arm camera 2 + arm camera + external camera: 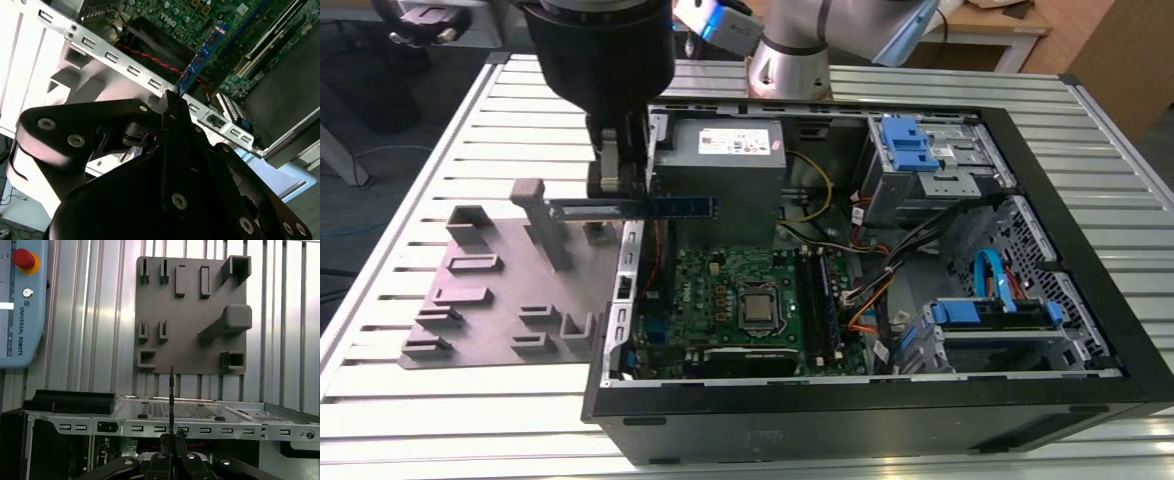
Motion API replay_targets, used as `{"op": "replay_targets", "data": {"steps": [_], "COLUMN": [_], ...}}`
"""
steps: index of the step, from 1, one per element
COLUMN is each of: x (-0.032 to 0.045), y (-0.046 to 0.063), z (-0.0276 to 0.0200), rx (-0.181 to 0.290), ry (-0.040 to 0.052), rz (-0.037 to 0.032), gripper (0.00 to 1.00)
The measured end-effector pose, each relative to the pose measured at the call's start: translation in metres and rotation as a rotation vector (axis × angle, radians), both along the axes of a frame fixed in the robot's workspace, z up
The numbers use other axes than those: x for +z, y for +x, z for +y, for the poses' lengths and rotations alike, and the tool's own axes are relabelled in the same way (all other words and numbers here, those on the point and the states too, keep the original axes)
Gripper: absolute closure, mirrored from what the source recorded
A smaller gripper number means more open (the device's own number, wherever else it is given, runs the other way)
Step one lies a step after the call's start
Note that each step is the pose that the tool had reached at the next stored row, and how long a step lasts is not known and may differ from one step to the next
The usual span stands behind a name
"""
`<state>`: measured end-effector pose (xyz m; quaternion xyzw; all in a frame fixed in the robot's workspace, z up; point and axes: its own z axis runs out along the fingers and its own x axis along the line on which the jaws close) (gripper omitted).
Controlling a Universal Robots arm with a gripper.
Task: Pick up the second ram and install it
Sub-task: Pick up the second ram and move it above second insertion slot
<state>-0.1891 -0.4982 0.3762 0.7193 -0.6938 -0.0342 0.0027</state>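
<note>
My gripper [616,193] is shut on the second ram [678,206], a thin narrow stick held level above the near-left wall of the open computer case [854,400]. One end of the stick reaches over the case, the other points toward the grey fixture plate [494,300]. In the second wrist view the ram [200,57] juts out from the closed fingertips [172,107] over the motherboard [200,20]. The first wrist view shows the ram [171,395] edge-on, rising from the gripper [171,437]. The motherboard [714,285], with its memory slots [821,300], lies below in the exterior view.
The square silver processor [758,308] sits mid-board. A power supply [720,160] and a blue-latched drive cage [914,150] fill the far side of the case, with loose cables [881,260] between. The fixture plate [190,315] has one tall post. A pendant [20,305] lies on the slatted table.
</note>
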Motion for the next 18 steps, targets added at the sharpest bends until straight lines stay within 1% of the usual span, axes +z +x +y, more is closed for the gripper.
{"op": "replay_targets", "data": {"steps": [9, 18], "x": [-0.0001, -0.0003], "y": [0.026, 0.055], "z": [0.0, 0.0], "rx": [0.0, 0.0], "ry": [0.0, 0.0], "rz": [0.0026, 0.0067], "gripper": [0.89, 0.89]}}
